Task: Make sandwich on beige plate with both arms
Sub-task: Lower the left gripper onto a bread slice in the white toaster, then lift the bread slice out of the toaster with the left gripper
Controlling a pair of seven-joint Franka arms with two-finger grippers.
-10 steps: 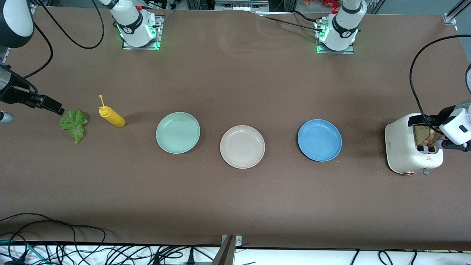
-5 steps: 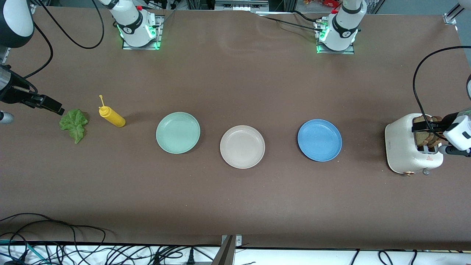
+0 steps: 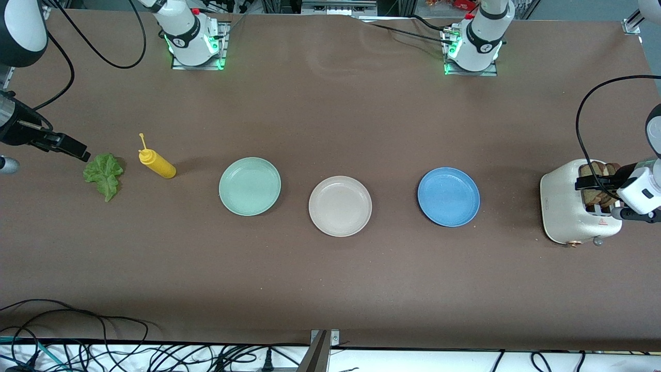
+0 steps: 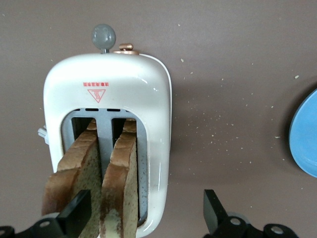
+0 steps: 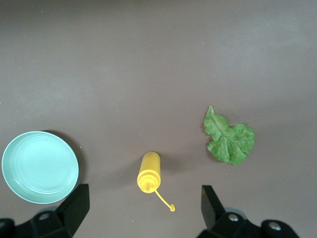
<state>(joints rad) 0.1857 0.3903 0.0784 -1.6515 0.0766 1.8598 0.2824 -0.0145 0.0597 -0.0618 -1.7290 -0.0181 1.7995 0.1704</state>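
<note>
While you watch the front view, the left gripper (image 3: 594, 182) hangs over the toaster (image 3: 565, 206); the beige plate (image 3: 340, 205) sits bare mid-table. Left wrist view: its jaws stand apart, straddling one bread slice (image 4: 120, 191) edge-on; slot depths are hidden. Right wrist view: the right gripper (image 5: 143, 210), jaws apart, waits above the lettuce (image 5: 229, 141).

Two white robot arms, rounded white bases (image 3: 192, 36) on metal plates with green lights glowing at the foot, small red buttons beside them, black joint bands, looping black cables (image 3: 586, 124), black two-finger grippers with flat wedge-shaped fingers (image 4: 74, 214), white wrist housing.
</note>
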